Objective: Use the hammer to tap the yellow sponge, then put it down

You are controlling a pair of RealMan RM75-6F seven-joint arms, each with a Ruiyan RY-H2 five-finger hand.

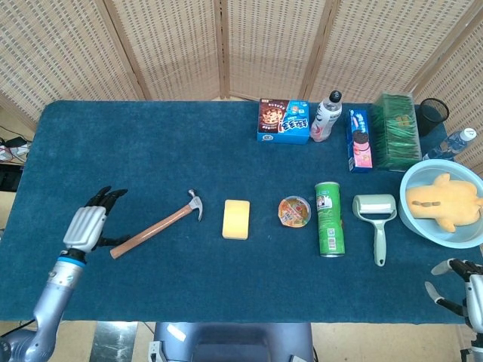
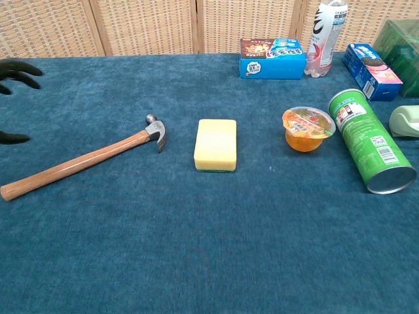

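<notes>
The hammer [image 1: 155,225] [image 2: 82,163] lies flat on the blue table, wooden handle pointing left and toward me, metal head just left of the yellow sponge [image 1: 236,219] [image 2: 216,144]. A small gap separates the head from the sponge. My left hand [image 1: 87,222] hovers left of the handle's end, fingers spread and holding nothing; in the chest view only its dark fingertips [image 2: 16,69] show at the left edge. My right hand [image 1: 456,279] sits at the lower right corner over the table edge, fingers apart and empty.
Right of the sponge stand a jelly cup [image 1: 294,211], a lying green can [image 1: 328,219] and a lint roller [image 1: 376,215]. A blue bowl [image 1: 423,226] with a yellow plush is far right. Boxes and a bottle [image 1: 326,117] line the back edge.
</notes>
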